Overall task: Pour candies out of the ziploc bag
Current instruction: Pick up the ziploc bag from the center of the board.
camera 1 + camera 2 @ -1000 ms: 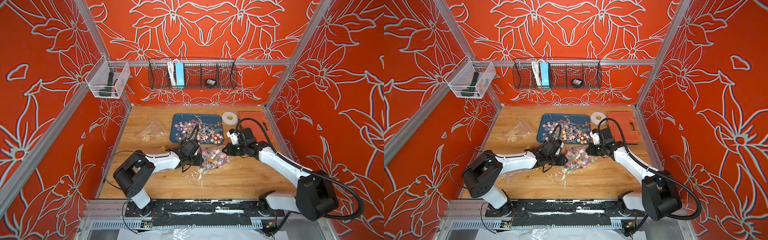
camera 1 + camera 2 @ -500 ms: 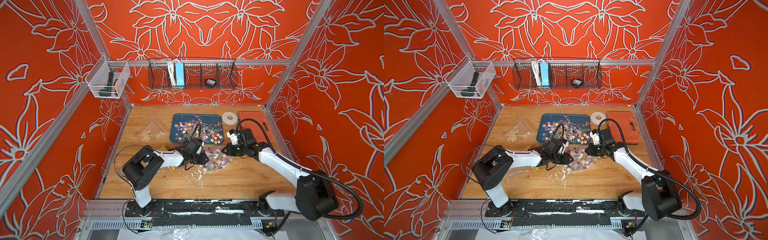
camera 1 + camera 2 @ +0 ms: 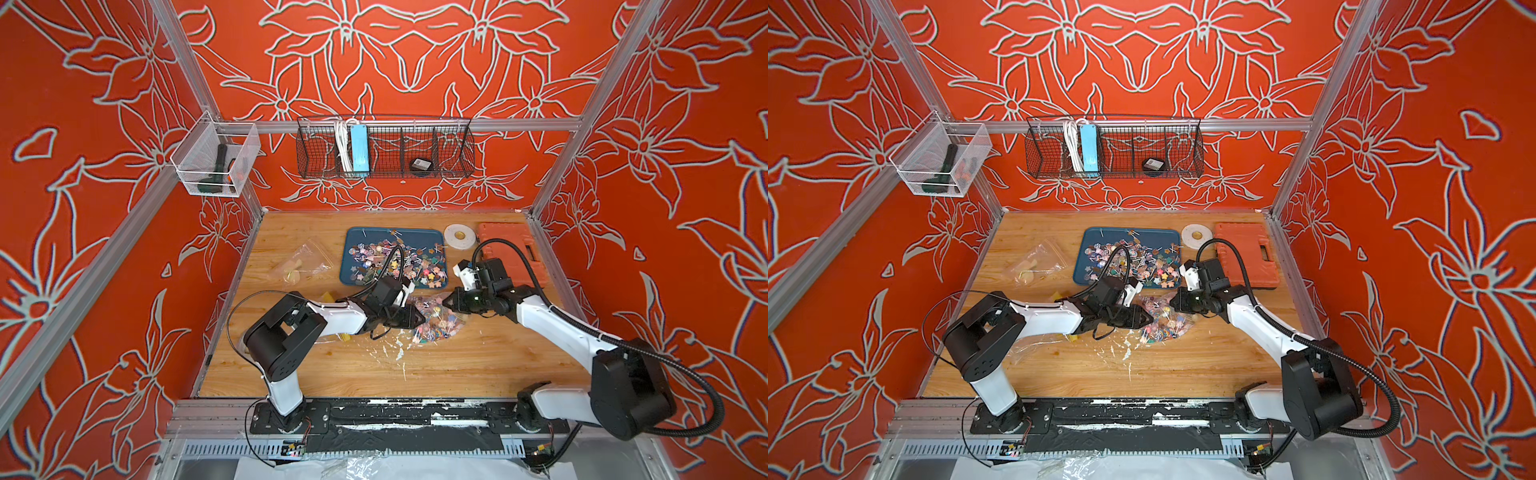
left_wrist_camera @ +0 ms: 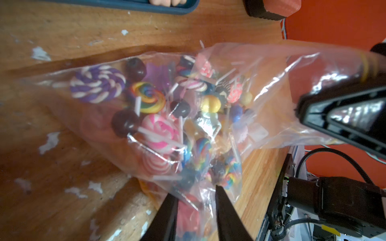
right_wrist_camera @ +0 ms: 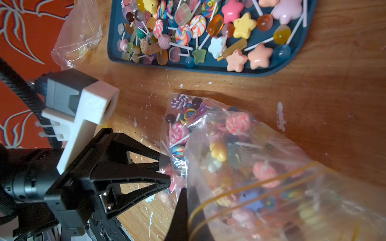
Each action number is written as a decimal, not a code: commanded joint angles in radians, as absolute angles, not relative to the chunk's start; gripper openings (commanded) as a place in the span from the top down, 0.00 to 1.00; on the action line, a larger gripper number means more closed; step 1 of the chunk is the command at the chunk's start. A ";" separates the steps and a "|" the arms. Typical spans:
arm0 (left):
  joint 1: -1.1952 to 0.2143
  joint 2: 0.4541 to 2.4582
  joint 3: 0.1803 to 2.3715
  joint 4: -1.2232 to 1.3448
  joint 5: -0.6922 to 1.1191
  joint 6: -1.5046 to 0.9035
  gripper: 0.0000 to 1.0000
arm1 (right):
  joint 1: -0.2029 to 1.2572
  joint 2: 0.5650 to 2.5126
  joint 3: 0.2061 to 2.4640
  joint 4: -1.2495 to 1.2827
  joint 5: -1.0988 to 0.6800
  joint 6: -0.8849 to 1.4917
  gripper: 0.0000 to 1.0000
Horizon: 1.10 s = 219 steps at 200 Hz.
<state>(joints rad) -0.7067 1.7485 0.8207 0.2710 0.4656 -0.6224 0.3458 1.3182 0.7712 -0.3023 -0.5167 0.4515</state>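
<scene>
At the tabletop's (image 3: 478, 365) left edge, toward the rear, a clear spare bag (image 3: 299, 266) holds a few yellowish pieces. Near the tabletop centre, the left gripper (image 3: 422, 319) grasps one end of the ziploc bag (image 3: 436, 322); its jaws stand partly apart with plastic and sweets bunched between them. The ziploc bag spans the gap between both grippers and is filled with candies (image 4: 158, 125). Just behind it, toward the rear edge, more candies lie loose on the blue tray (image 3: 374, 235). The right gripper (image 3: 445, 302) is fully clenched, pinching the bag's zipper edge, which is raised above the wood. A tape roll (image 3: 459, 237) and an orange case (image 3: 505, 249) occupy the rear right corner.
</scene>
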 commanded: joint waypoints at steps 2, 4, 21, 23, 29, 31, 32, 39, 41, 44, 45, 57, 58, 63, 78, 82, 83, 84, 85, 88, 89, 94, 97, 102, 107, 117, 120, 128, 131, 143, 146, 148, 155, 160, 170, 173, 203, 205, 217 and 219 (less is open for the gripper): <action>-0.713 1.748 0.818 0.313 0.493 -0.623 0.67 | 0.341 1.322 0.764 -0.299 -0.537 0.458 1.00; -0.713 1.751 0.819 0.311 0.493 -0.623 0.67 | 0.341 1.321 0.765 -0.299 -0.538 0.457 1.00; -0.713 1.765 0.822 0.311 0.490 -0.624 0.68 | 0.341 1.316 0.767 -0.306 -0.539 0.457 1.00; -0.713 1.765 0.823 0.311 0.489 -0.624 0.68 | 0.341 1.316 0.767 -0.307 -0.538 0.457 1.00; -0.713 1.769 0.825 0.310 0.486 -0.625 0.68 | 0.341 1.312 0.767 -0.307 -0.537 0.458 1.00; -0.713 1.770 0.825 0.309 0.486 -0.625 0.68 | 0.341 1.312 0.767 -0.308 -0.537 0.457 1.00; -0.713 1.771 0.825 0.310 0.485 -0.624 0.68 | 0.341 1.311 0.768 -0.307 -0.538 0.457 1.00; -0.714 1.771 0.828 0.308 0.481 -0.623 0.69 | 0.341 1.306 0.767 -0.309 -0.538 0.457 1.00; -0.715 1.772 0.828 0.307 0.480 -0.622 0.70 | 0.341 1.306 0.766 -0.309 -0.538 0.458 1.00; -0.715 1.772 0.828 0.306 0.478 -0.622 0.72 | 0.341 1.306 0.767 -0.310 -0.538 0.459 1.00; -0.715 1.772 0.829 0.305 0.477 -0.621 0.72 | 0.341 1.305 0.767 -0.310 -0.538 0.459 1.00; -0.715 1.771 0.831 0.299 0.467 -0.618 0.80 | 0.341 1.302 0.766 -0.311 -0.537 0.460 1.00; -0.715 1.771 0.832 0.299 0.466 -0.619 0.81 | 0.341 1.301 0.766 -0.311 -0.536 0.460 1.00; -0.715 1.769 0.833 0.296 0.463 -0.618 0.85 | 0.341 1.300 0.766 -0.310 -0.537 0.460 1.00; -0.715 1.766 0.834 0.291 0.458 -0.617 0.98 | 0.341 1.297 0.767 -0.311 -0.537 0.462 1.00; -0.715 1.763 0.835 0.291 0.458 -0.617 1.00 | 0.341 1.297 0.766 -0.311 -0.538 0.462 1.00; -0.715 1.763 0.835 0.291 0.457 -0.618 1.00 | 0.341 1.296 0.765 -0.312 -0.538 0.462 1.00; -0.715 1.763 0.835 0.291 0.457 -0.618 1.00 | 0.341 1.297 0.765 -0.311 -0.538 0.462 1.00; -0.716 1.762 0.835 0.291 0.457 -0.619 1.00 | 0.341 1.297 0.765 -0.311 -0.538 0.462 1.00; -0.715 1.761 0.834 0.291 0.457 -0.620 1.00 | 0.341 1.296 0.767 -0.311 -0.539 0.462 1.00; -0.715 1.760 0.834 0.291 0.457 -0.620 1.00 | 0.341 1.295 0.766 -0.311 -0.539 0.462 1.00; -0.715 1.758 0.834 0.293 0.458 -0.622 1.00 | 0.341 1.295 0.766 -0.313 -0.538 0.463 1.00; -0.715 1.755 0.834 0.293 0.459 -0.621 1.00 | 0.341 1.295 0.764 -0.312 -0.539 0.464 1.00; -0.715 1.752 0.832 0.293 0.459 -0.623 1.00 | 0.341 1.295 0.764 -0.312 -0.539 0.463 1.00; -0.715 1.748 0.833 0.292 0.459 -0.623 1.00 | 0.341 1.294 0.764 -0.310 -0.539 0.463 1.00; -0.716 1.739 0.833 0.289 0.460 -0.624 1.00 | 0.341 1.290 0.762 -0.309 -0.540 0.465 1.00; -0.716 1.736 0.833 0.288 0.460 -0.623 1.00 | 0.341 1.289 0.761 -0.309 -0.540 0.465 1.00; -0.716 1.726 0.833 0.285 0.460 -0.624 1.00 | 0.341 1.288 0.761 -0.310 -0.541 0.466 1.00; -0.716 1.723 0.833 0.284 0.460 -0.625 1.00 | 0.341 1.287 0.761 -0.309 -0.542 0.465 1.00; -0.719 1.707 0.835 0.275 0.465 -0.624 1.00 | 0.341 1.285 0.759 -0.311 -0.544 0.466 1.00; -0.719 1.703 0.836 0.274 0.466 -0.626 1.00 | 0.341 1.284 0.759 -0.311 -0.545 0.465 1.00; -0.721 1.699 0.836 0.272 0.466 -0.624 1.00 | 0.341 1.283 0.758 -0.312 -0.545 0.466 1.00; -0.724 1.689 0.839 0.266 0.469 -0.620 1.00 | 0.341 1.280 0.756 -0.313 -0.545 0.468 1.00; -0.726 1.683 0.842 0.259 0.469 -0.616 1.00 | 0.341 1.278 0.755 -0.312 -0.546 0.468 1.00; -0.732 1.672 0.849 0.244 0.471 -0.608 1.00 | 0.341 1.277 0.752 -0.310 -0.546 0.468 1.00; -0.734 1.670 0.851 0.238 0.471 -0.605 1.00 | 0.341 1.276 0.752 -0.309 -0.547 0.470 1.00; -0.747 1.667 0.857 0.221 0.455 -0.599 0.95 | 0.341 1.278 0.746 -0.304 -0.554 0.476 1.00; -0.747 1.667 0.857 0.221 0.454 -0.598 0.94 | 0.341 1.279 0.746 -0.303 -0.554 0.477 1.00; -0.748 1.679 0.857 0.222 0.451 -0.598 0.93 | 0.341 1.276 0.744 -0.302 -0.557 0.477 1.00; -0.747 1.682 0.857 0.222 0.451 -0.599 0.93 | 0.341 1.276 0.745 -0.302 -0.556 0.477 1.00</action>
